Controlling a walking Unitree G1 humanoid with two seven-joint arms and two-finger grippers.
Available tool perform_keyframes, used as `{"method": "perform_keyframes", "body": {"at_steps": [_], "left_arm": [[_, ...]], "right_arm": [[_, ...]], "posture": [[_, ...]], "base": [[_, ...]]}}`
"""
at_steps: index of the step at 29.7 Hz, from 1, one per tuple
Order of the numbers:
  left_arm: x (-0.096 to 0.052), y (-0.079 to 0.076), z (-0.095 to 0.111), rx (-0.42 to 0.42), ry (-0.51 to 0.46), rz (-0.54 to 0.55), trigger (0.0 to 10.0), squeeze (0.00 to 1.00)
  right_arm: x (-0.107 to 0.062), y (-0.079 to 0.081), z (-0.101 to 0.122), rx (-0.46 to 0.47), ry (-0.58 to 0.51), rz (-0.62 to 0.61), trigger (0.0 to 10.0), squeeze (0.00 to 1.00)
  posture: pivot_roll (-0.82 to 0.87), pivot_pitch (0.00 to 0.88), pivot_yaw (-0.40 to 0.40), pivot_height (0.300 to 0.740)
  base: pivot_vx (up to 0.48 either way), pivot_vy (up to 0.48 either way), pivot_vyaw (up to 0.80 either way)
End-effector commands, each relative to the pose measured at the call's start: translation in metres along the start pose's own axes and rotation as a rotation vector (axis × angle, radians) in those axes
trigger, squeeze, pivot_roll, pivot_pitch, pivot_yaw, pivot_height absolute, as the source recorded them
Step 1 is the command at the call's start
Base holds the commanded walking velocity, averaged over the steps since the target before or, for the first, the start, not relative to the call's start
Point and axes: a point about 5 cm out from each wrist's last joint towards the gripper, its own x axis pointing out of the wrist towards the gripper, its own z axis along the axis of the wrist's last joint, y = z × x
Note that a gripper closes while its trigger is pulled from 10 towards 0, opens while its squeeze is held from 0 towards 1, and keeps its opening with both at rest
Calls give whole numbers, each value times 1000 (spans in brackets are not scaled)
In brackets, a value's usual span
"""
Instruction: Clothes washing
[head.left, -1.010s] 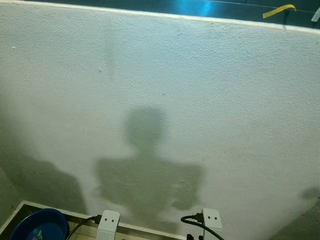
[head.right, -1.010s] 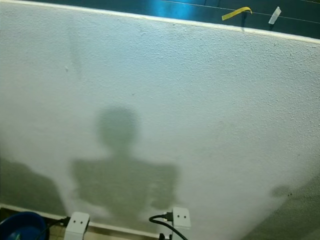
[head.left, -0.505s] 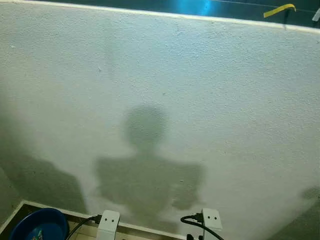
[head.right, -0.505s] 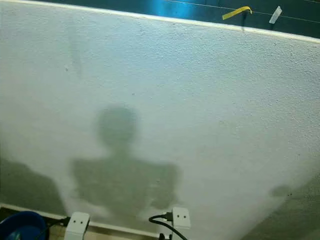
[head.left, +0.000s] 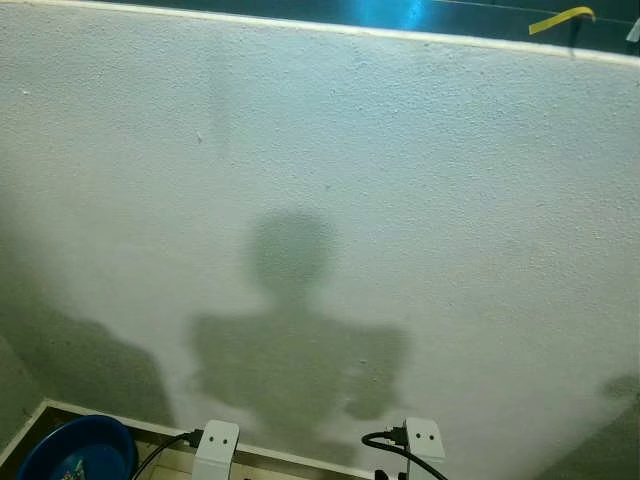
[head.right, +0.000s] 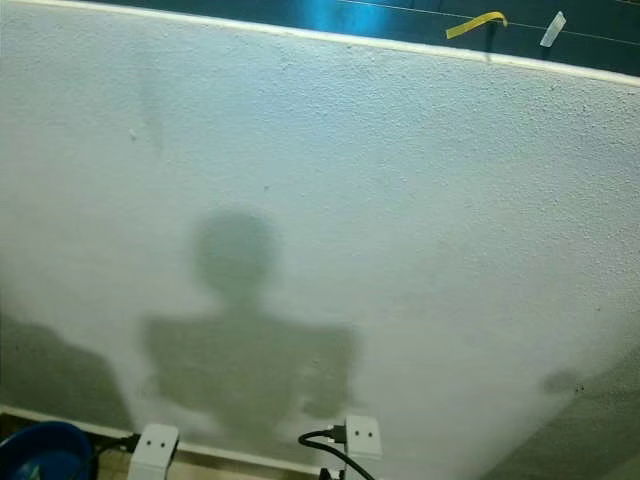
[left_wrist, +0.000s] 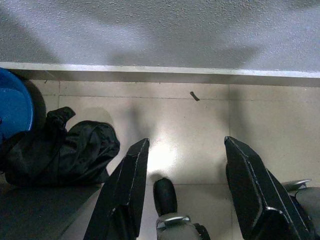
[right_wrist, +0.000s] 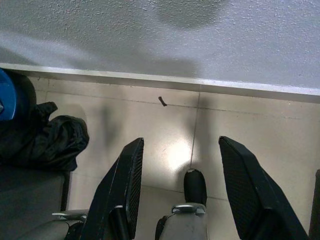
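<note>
Black clothing (left_wrist: 60, 150) lies in a crumpled heap on the tiled floor (left_wrist: 200, 130), touching the blue basin (left_wrist: 14, 112) and close under the white wall (head.left: 400, 180) — take that wall as our landmark. Both arms hang low and idle in front of it. Left gripper (left_wrist: 192, 190) points down at bare tile just out from the wall's skirting, jaws spread wide, nothing between them; the heap sits just beside one of its black fingers (left_wrist: 125, 190). Right gripper (right_wrist: 185, 192) hangs the same way, jaws spread wide over empty tile, the clothing further off to one side and the basin's blue edge behind it. A small dark scrap (right_wrist: 162, 101) rests on the floor right by the skirting.

From the head, the wall takes up almost everything, rough-textured, with a head-and-shoulders shadow (head.left: 295, 340) cast on its lower half. At the wall's foot the basin peeks in at the corner. Two white blocks (head.left: 216, 445) with black cables (head.left: 400, 448) plugged in show in front of its base. Above the wall's top edge, a yellow strip (head.left: 560, 18) hangs against a dark surface.
</note>
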Motion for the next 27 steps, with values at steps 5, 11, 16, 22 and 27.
{"method": "perform_keyframes", "body": {"at_steps": [5, 11, 16, 22, 27], "left_arm": [[-1, 0, -6, -14, 23, -1, 10000, 0], [-1, 9, -2, 26, 16, 5, 10000, 0], [-3, 22, -2, 7, 16, 46, 10000, 0], [-3, 23, 0, 47, 6, 37, 10000, 0], [-3, 17, 1, 14, -25, -6, 10000, 0]], "right_arm": [[-1, 2, -4, 11, 18, 24, 10000, 0], [2, 11, 6, 122, -18, 104, 10000, 0], [4, 14, 17, 172, -62, 115, 10000, 0], [3, 14, 21, 166, -93, 136, 10000, 0], [3, 11, 15, 66, -68, 70, 10000, 0]], "posture": [[12, 36, -16, 740], [10, 27, 22, 740], [20, 39, 28, 740], [40, 59, 6, 740], [39, 60, -12, 740]], "base": [[0, 0, 0], [0, 0, 0], [0, 0, 0], [0, 0, 0], [0, 0, 0]]}}
